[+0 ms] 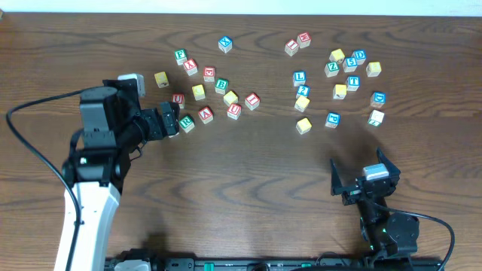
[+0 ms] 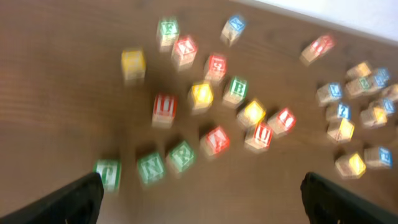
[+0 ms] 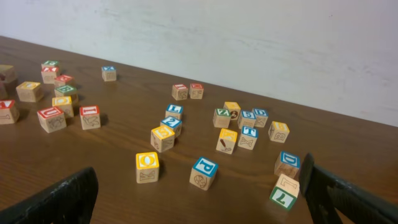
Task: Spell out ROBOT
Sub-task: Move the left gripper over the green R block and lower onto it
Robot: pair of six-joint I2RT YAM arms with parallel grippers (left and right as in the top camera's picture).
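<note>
Left wrist view is smeared; we read letters poorly there. Left claw hangs wide over the left cluster, just beside the green R. Right claw is also wide, holding nothing. Risk, as we judge it: R sits close to A and a green block, so a finger may knock them or pinch two. O and T lie far off across the tabletop.

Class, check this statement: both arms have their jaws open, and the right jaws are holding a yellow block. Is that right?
Not quite. The right jaws are open but hold nothing. The right wrist view shows them wide apart, with the nearest yellow block standing on the table ahead of them. The rest stands: the left jaws are open too.
</note>
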